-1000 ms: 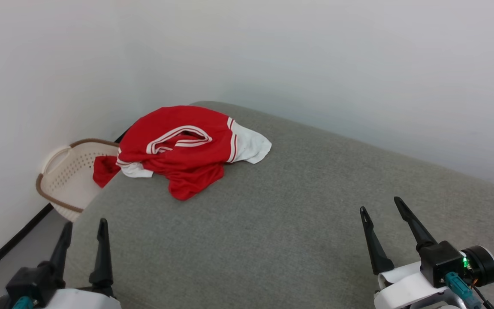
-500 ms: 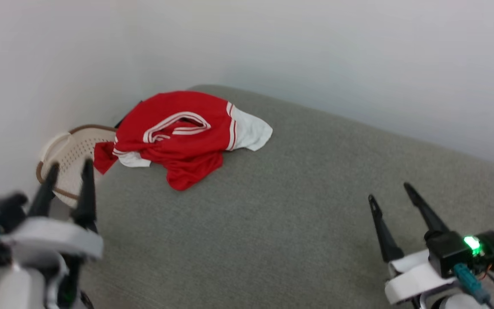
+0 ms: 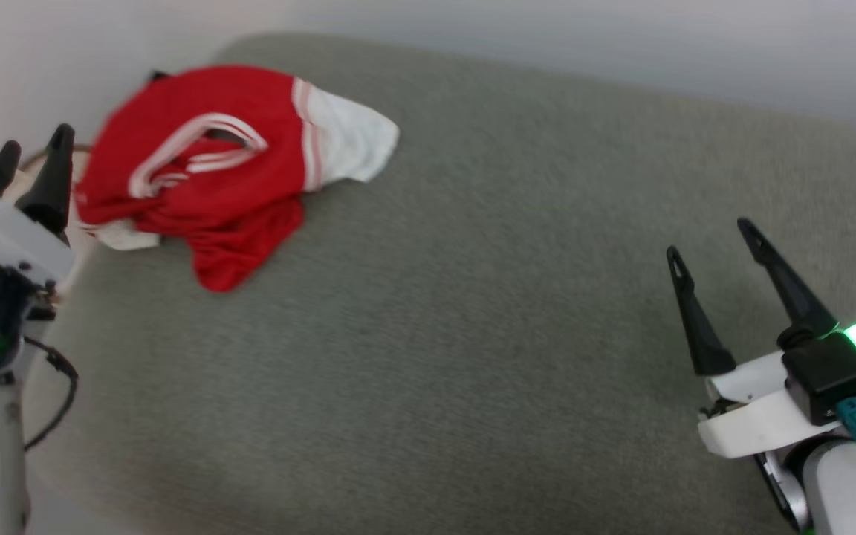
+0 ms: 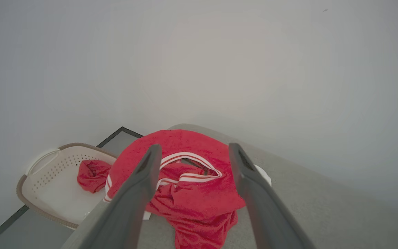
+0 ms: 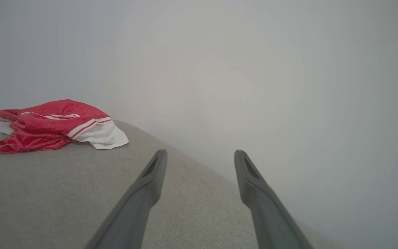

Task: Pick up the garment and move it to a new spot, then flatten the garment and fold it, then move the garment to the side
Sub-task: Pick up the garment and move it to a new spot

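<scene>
On the far left corner of the grey, cloth-covered table [image 3: 472,297] we see the garment [image 3: 205,171] lying crumpled, red cloth with a white sleeve and a striped collar. Our left gripper [image 3: 36,141] hovers beside it, tapered fingers spread wide and empty. Our right gripper [image 3: 709,239], equally wide, hangs well apart. Beside the table sits a perforated cream basket [image 4: 47,173].
</scene>
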You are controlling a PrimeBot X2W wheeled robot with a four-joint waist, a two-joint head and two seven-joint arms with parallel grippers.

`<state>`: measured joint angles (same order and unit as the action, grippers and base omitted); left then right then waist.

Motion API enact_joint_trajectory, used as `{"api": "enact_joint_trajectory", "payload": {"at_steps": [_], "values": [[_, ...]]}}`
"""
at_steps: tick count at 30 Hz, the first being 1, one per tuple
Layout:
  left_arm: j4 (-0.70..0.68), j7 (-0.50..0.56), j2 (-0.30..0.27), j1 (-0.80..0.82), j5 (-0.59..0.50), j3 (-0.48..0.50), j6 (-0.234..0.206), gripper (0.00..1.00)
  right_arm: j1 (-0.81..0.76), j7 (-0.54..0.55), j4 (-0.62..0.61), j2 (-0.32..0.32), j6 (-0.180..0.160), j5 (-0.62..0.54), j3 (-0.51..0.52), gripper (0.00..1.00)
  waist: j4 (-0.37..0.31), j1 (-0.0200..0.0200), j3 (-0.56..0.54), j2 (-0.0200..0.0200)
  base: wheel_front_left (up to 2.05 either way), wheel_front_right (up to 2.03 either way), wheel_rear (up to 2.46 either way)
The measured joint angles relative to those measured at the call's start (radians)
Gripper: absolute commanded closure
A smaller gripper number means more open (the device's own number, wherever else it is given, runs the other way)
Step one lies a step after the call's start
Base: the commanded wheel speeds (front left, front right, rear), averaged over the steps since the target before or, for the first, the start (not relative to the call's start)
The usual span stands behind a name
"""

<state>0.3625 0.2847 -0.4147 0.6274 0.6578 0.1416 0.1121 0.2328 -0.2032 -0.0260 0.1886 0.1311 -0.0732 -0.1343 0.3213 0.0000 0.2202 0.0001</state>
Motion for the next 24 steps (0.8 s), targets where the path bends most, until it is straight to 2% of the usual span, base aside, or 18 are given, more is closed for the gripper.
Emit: {"api": "enact_joint_trajectory", "payload": {"at_steps": [13,24], "values": [[0.317,0.212,-0.070,0.212,0.001,-0.064,-0.024,0.00,0.049,0.043,-0.084,0.032,0.000,0.002,-0.010,0.00,-0.112,0.0000,0.202,0.0000,0.00,0.00,0.00],[0.583,0.255,-0.106,0.329,-0.062,-0.138,-0.036,0.00,0.069,0.089,-0.151,0.051,0.000,0.010,-0.029,0.00,-0.180,0.0000,0.284,-0.0001,0.00,0.00,0.00]]}}
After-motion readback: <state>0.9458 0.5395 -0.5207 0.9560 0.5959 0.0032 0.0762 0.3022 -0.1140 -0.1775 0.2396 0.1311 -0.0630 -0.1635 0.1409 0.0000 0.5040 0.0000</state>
